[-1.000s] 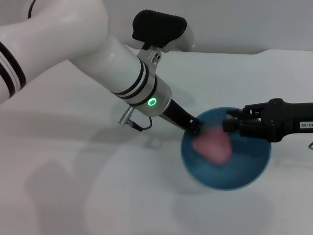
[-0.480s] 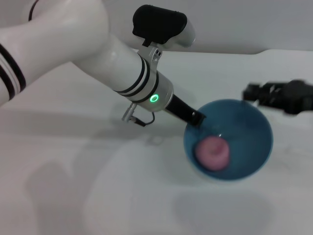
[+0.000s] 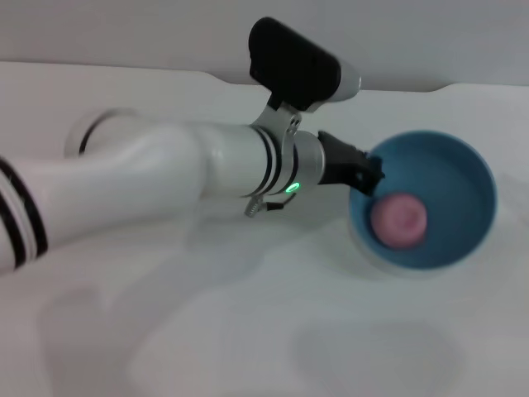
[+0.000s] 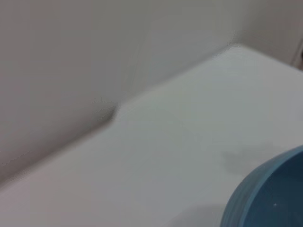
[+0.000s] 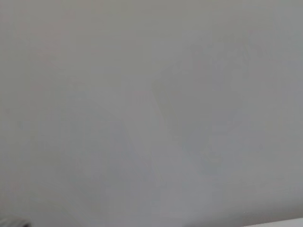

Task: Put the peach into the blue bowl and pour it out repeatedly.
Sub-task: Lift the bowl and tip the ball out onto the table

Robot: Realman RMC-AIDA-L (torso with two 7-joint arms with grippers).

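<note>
Soft, even, diffuse light; faint grey shadows pool on the white bench (image 3: 248,331). The glossy white left arm (image 3: 149,182) is motion-blurred; both wrist views are hazy.

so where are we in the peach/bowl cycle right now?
Done: the peach lies inside the blue bowl. In hand: the left hand grips the bowl's rim, holding it tilted with its opening facing the head camera; the peach sits low against the inner wall. The right hand is out of view. Left: tipping further so the peach rolls out onto the white table, then reloading and repeating.
</note>
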